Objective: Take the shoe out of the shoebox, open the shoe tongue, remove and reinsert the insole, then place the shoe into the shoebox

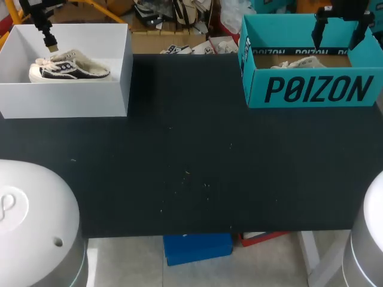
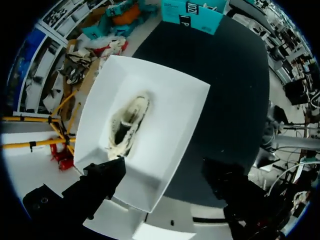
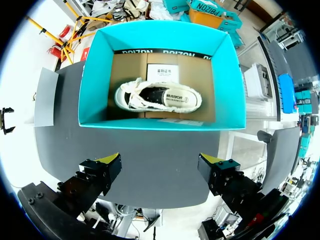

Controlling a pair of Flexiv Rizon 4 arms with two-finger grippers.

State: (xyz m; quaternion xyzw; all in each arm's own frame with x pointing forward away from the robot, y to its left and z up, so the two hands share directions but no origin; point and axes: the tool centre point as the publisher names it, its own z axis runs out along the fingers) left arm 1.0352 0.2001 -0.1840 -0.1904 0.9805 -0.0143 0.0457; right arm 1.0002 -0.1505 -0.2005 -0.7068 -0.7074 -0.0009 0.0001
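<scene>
A cream and black shoe (image 1: 69, 66) lies in the white shoebox (image 1: 114, 78) at the table's back left. My left gripper (image 1: 51, 42) hangs above that box, open; in the left wrist view its dark fingers (image 2: 102, 182) stand wide apart over the box's (image 2: 170, 100) near rim, with the shoe (image 2: 127, 125) ahead of them. A second cream shoe (image 3: 157, 97) sits upright in the teal shoebox (image 1: 311, 89) at the back right. My right gripper (image 1: 339, 36) hovers open above it, its yellow-tipped fingers (image 3: 107, 165) short of the teal box (image 3: 95, 90).
The black table (image 1: 179, 155) stretches between the two boxes. My arms' white bases (image 1: 36, 227) fill the front corners. The table's front edge runs just ahead of them.
</scene>
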